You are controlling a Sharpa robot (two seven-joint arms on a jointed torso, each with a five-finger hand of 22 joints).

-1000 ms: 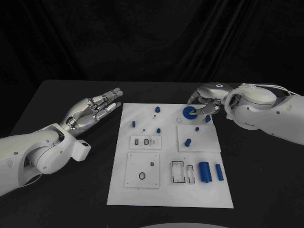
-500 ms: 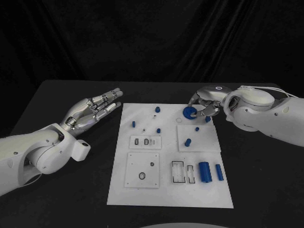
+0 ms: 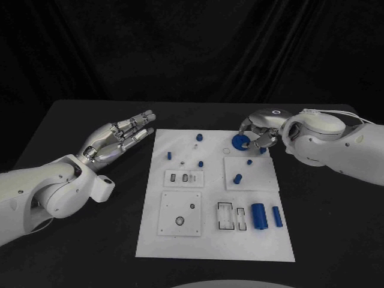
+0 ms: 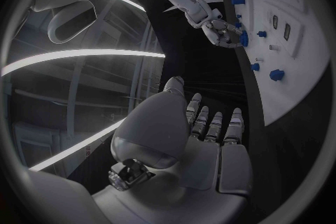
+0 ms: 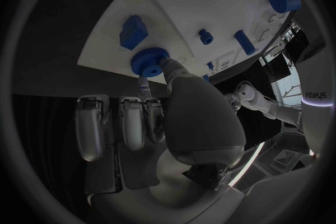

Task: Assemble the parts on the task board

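Beside white rectangular task board (image 3: 211, 234), left silver hand (image 3: 116, 139) hovers, fingers spread, holding nothing. On board, perhaps eight small blue parts. At far right corner, right silver hand (image 3: 260, 133) pinches blue ridged round knob (image 3: 240, 142).

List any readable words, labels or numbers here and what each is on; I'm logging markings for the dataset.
Small dark lettering on a white surface at the rim of the right wrist view: "sharpa".
Task board and blue parts: no markings visible.
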